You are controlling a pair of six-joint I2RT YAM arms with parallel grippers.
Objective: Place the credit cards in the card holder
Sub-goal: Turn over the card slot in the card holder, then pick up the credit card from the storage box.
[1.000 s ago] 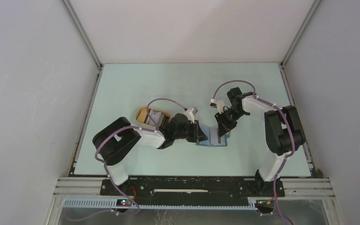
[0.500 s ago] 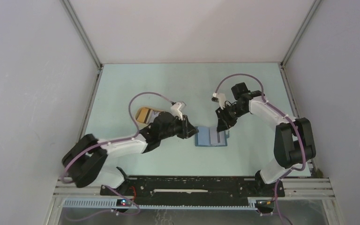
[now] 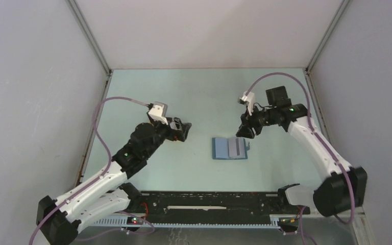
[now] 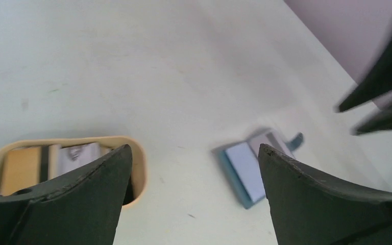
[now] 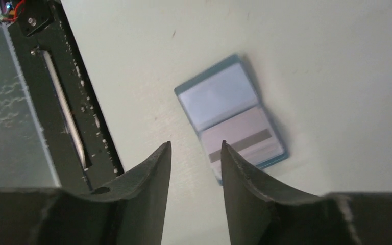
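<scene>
The open teal card holder [image 3: 222, 148] lay flat on the pale table [image 3: 184, 92], with one grey-striped card [image 5: 241, 140] sitting in one of its halves. The right pincer [image 3: 244, 131] hung near the card holder's far edge, not touching it, its jaws a narrow gap apart and empty. The left pincer [image 3: 185, 130] stood well apart on the other side, jaws spread wide and empty, by a tan tray [image 4: 140, 158] holding more cards [image 4: 76, 151].

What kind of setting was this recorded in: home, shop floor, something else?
Most likely a lab test cell, not a home: plain white panel walls on metal framing, a pale table, and a left arm and right arm bolted to a rail, with a card holder and tray as props.
</scene>
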